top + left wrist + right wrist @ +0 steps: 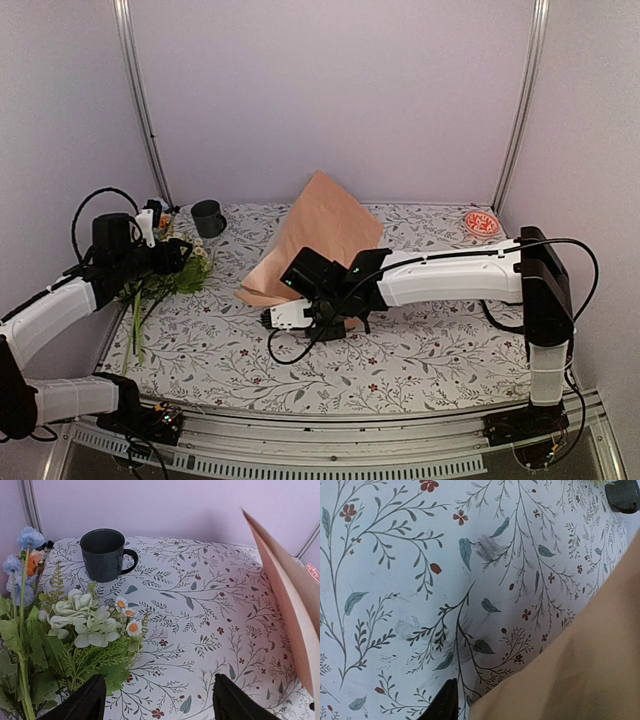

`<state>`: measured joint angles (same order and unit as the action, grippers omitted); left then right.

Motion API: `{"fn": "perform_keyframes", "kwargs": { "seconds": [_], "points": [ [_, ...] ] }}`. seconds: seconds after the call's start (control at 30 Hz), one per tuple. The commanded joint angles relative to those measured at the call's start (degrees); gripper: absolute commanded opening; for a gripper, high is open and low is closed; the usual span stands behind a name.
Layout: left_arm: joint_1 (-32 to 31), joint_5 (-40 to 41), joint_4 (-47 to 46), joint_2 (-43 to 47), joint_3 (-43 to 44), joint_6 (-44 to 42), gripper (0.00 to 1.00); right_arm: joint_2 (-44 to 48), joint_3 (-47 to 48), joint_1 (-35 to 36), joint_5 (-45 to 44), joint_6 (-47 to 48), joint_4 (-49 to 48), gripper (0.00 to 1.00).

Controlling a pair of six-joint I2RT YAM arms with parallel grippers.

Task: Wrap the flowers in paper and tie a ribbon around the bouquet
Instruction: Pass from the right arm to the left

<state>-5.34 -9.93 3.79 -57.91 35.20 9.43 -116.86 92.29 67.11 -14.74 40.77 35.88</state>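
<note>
Since the paper [325, 230] sits mid-counter with its far side tilted up off the counter [420, 350], I'd press it fully flat before fetching the flowers [170, 275], which lie at the left edge, well apart from it. Here the left jaws stand wide apart and empty, just beside the blooms. At the sheet's near-left edge, the right jaws show one finger [446, 704]; the other is hidden by paper, so can't tell if they grip. No ribbon visible. Blooms partly hidden under the left arm [60, 305].

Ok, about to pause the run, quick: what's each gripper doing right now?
Left gripper: open, holding nothing, beside the flowers.
Right gripper: cannot tell; one finger shows, the paper hides the rest.
</note>
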Motion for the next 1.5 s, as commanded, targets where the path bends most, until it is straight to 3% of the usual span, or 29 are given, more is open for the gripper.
{"fn": "perform_keyframes", "kwargs": {
  "seconds": [0.0,0.07,0.13,0.27,0.47,0.5,0.53,0.7,0.8,0.93,1.0,1.17,1.3,1.47],
  "points": [
    [0.07,-0.75,0.06,-0.41,1.49,-0.38,0.74,1.73,-0.92,0.06,2.88,-1.91,2.29,0.45],
    [0.11,-0.55,0.39,-0.41,1.56,-0.39,0.74,2.37,-2.11,0.04,2.7,-2.84,2.19,0.6],
    [0.07,-0.56,0.42,-0.39,1.54,-0.31,0.74,3.88,-3.62,0.04,2.49,-3.51,1.58,0.69],
    [0.12,-0.97,0.43,-0.62,1.64,-0.29,0.74,7.23,-7.41,0.06,1.71,-4.67,0.3,0.78],
    [0.07,-1.16,0.52,-0.36,1.69,-0.14,0.74,14.83,-12.73,-0.29,5.36,-7.08,-3.12,0.83],
    [0.07,-1.19,0.51,-0.43,1.63,-0.16,0.74,16.31,-13.57,-0.26,5.42,-7.71,-4.92,0.87],
    [0.07,-1.32,0.49,-0.45,1.73,-0.12,0.74,17.65,-14.62,-0.31,5.19,-8.05,-6.64,0.98],
    [-1.22,-2.42,0.58,-0.47,2.04,-0.41,0.71,19.35,-15.26,-0.07,4.01,-9.07,-9.22,0.99],
    [-9.47,-9.37,0.31,0.31,3.72,-3.85,0.66,21.28,-15.13,-0.19,8.56,-9.35,-9.26,0.99],
    [-21.84,-21.41,-10.28,3.25,0.84,-7.98,0.77,24.17,-16.61,-0.73,12.04,-8.91,-11.74,0.99],
    [-24.94,-21.72,-18.25,4.73,-3.19,-11.36,0.82,25.01,-16.97,-1.11,12.8,-8.67,-12.04,0.99],
    [-27.97,-23.48,-28.12,2.82,-4.04,-20.51,0.86,25.36,-17.81,-1.13,11.48,-7.94,-12.15,0.99],
    [-29.59,-26.57,-23.5,-2.72,1.83,-26.87,0.84,25.82,-18.25,-1.12,11.35,-7.35,-12.19,0.99],
    [-29.67,-20.25,-20.5,-8.0,5.23,-32.14,0.89,27.12,-18.79,-1.24,12.87,-6.46,-12.28,0.99]
  ]
}}
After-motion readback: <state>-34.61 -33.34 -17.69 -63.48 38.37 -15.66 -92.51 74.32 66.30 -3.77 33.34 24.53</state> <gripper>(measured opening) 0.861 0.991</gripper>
